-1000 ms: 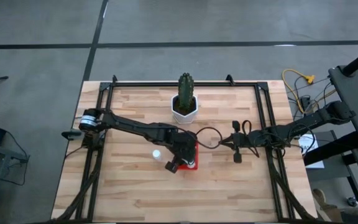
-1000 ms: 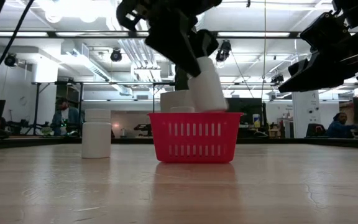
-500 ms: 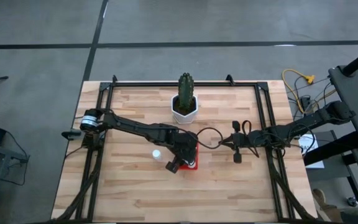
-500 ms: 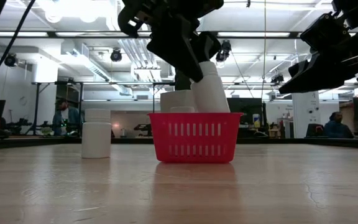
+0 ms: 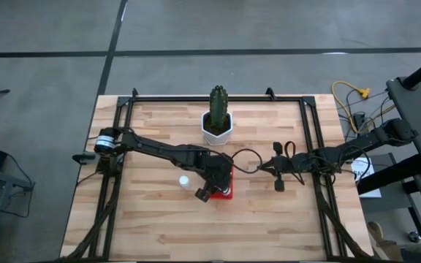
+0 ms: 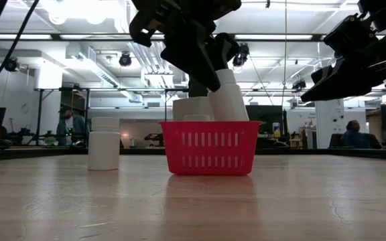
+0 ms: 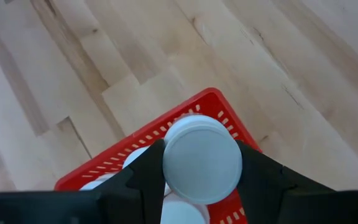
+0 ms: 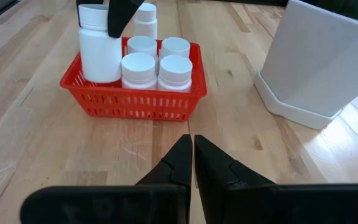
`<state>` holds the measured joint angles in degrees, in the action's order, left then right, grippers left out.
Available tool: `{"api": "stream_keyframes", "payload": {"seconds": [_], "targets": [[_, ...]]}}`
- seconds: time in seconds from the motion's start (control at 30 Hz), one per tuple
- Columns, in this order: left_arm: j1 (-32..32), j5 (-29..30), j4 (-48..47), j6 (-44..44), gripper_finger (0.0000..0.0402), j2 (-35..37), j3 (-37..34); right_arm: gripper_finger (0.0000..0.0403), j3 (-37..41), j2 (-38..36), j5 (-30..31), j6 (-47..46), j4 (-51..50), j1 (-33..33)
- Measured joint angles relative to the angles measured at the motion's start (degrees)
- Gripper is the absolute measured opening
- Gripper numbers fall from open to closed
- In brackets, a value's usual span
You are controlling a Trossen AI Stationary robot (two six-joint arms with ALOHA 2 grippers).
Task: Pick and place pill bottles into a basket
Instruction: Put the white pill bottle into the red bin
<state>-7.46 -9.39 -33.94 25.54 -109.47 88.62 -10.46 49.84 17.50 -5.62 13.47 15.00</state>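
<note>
The left gripper [image 7: 199,165] hangs over the red basket [image 8: 135,99], jaws clamped on a pill bottle [image 8: 99,46] held near upright, slightly tilted, its base already below the rim at an open corner; judged, release is next. Four bottles [image 8: 157,59] stand capped inside in a two-by-two block, touching. One more bottle [image 6: 104,143] stands on the bench [image 5: 269,212] just beside the basket, on the left arm's side. Six counted. The right gripper [image 8: 193,155] waits apart, jaws together, near the cactus pot [image 5: 217,126].

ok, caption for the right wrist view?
Left pincer lowers a fifth pill bottle into the red basket.
</note>
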Motion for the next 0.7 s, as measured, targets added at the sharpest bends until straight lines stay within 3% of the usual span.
{"api": "stream_keyframes", "payload": {"seconds": [0.7], "targets": [[0.3, 0.7, 0.4, 0.3, 0.0141, 0.0, 0.5, 0.0008, 0.2, 0.0, 0.0, 0.1, 0.0, 0.0]]}}
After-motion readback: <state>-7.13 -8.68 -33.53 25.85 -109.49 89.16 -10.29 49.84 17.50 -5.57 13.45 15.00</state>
